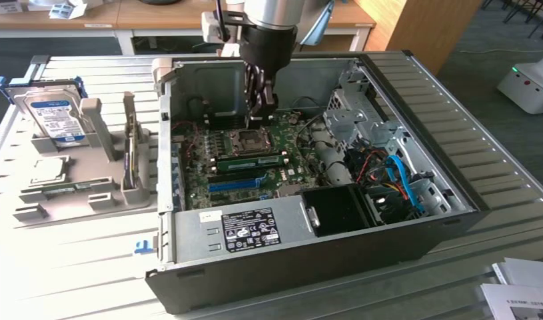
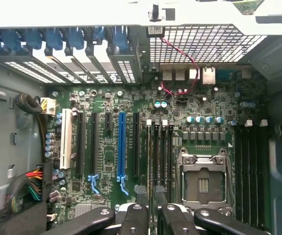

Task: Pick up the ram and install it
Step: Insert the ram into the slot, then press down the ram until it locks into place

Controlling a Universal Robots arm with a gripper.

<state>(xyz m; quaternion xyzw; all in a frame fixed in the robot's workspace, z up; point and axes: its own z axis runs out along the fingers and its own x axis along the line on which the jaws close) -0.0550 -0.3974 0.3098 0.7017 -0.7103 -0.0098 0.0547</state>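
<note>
Exterior view: print on the white label (image 1: 250, 230) of the computer case (image 1: 342, 263) is too small to read; open jaws hang near the ram (image 1: 249, 161) on the motherboard (image 1: 289, 175).

The exterior view looks down at a slant, from some way off, on the open computer case (image 1: 414, 240), the arm (image 1: 273, 20) entering from twelve o'clock. The wrist view faces straight down, close over the motherboard (image 2: 194, 100). Both share the blue slot (image 1: 236, 185) and processor socket (image 1: 252, 140)

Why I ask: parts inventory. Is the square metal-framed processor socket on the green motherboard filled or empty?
Empty: the processor socket shows a bare dark bed, no chip.
</note>
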